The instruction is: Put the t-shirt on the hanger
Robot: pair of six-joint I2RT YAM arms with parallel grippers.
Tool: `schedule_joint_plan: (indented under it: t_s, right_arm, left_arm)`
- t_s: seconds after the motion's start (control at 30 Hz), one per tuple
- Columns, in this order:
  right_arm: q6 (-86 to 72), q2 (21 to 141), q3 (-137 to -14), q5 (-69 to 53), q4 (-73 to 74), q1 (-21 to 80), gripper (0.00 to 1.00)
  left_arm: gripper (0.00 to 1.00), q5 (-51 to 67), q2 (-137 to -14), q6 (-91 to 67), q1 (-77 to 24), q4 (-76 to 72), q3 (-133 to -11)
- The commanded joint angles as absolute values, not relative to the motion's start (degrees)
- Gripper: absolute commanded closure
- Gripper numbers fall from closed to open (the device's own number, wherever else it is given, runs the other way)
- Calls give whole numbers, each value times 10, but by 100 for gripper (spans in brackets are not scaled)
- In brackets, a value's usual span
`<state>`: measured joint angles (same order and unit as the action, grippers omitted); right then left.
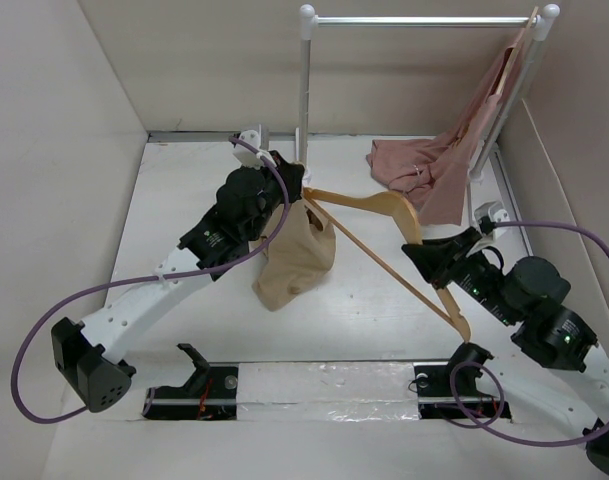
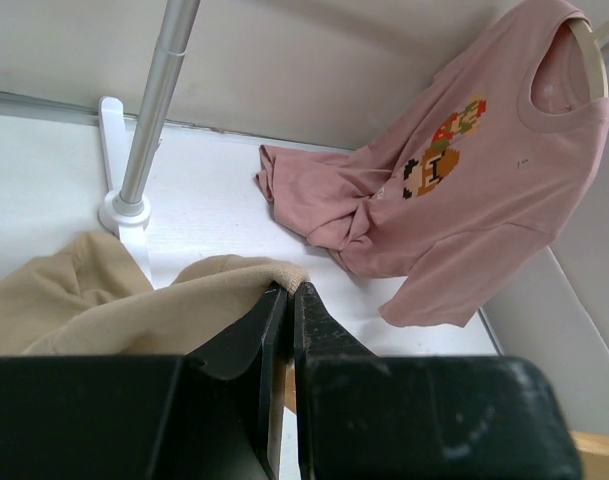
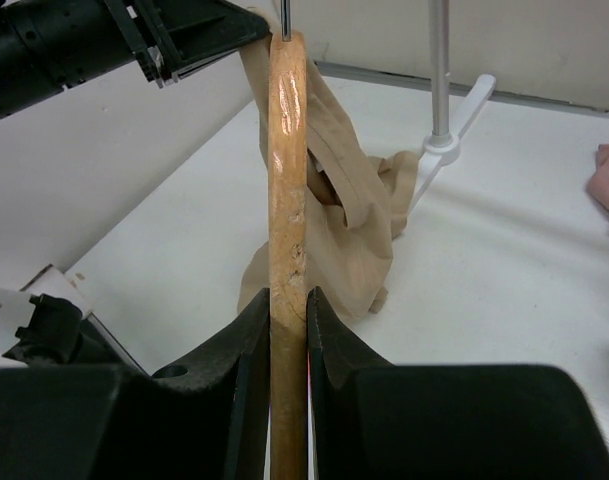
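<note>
1. Top view: the left gripper (image 1: 296, 188) is clamped on the top edge of the t-shirt (image 1: 299, 255). The t-shirt hangs from it in a bunch, and its bottom seems to rest on the table (image 1: 184, 190). The right gripper (image 1: 431, 252) is clenched on one arm of the hanger (image 1: 369, 203). The hanger's long axis runs from the right gripper up and left toward the left one, and its far tip sits right at the held edge of the cloth. So the t-shirt lies beyond and left of the right gripper, and the left arm is the one on it. My guess is the next bit turns on sliding that tip along its own line into the neck.

2. Left wrist: the fingers (image 2: 269, 320) are pressed together with a fold of tan cloth pinched between them, and the rest sags off to the left. You also get a good look at the pink shirt (image 2: 454, 190) draped off the rail (image 2: 159, 100) — no use for the hanger tip, though.

3. Right wrist: the wood runs straight away from the fingers (image 3: 249, 340), which are tight on it. Tan cloth shows on both sides of the far end, with the left gripper right beside it. That's the alignment the top view can't give — but I can't tell if the tip is inside the neck or just against a fold.
</note>
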<state>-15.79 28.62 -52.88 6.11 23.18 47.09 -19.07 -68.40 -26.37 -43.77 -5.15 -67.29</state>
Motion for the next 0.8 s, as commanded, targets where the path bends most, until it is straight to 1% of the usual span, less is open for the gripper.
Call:
schedule_joint_plan:
  t_s: [0.0, 0.27, 0.43, 0.57, 0.77]
  right_arm:
    - [-150, 260, -571, 47, 211, 475, 100]
    - [-157, 246, -582, 40, 214, 475, 100]
    - [-142, 286, -571, 47, 200, 475, 100]
    - [-128, 299, -548, 68, 141, 475, 100]
    - [-108, 323, -567, 82, 108, 475, 100]
  left_arm:
    - [100, -204, -676, -256, -436, -74, -696]
    - [100, -193, -686, -258, -436, -63, -711]
    - [100, -171, -667, -262, -436, -84, -694]
    - [100, -169, -658, -262, -436, -69, -694]
    - [100, -178, -651, -261, -441, -54, -693]
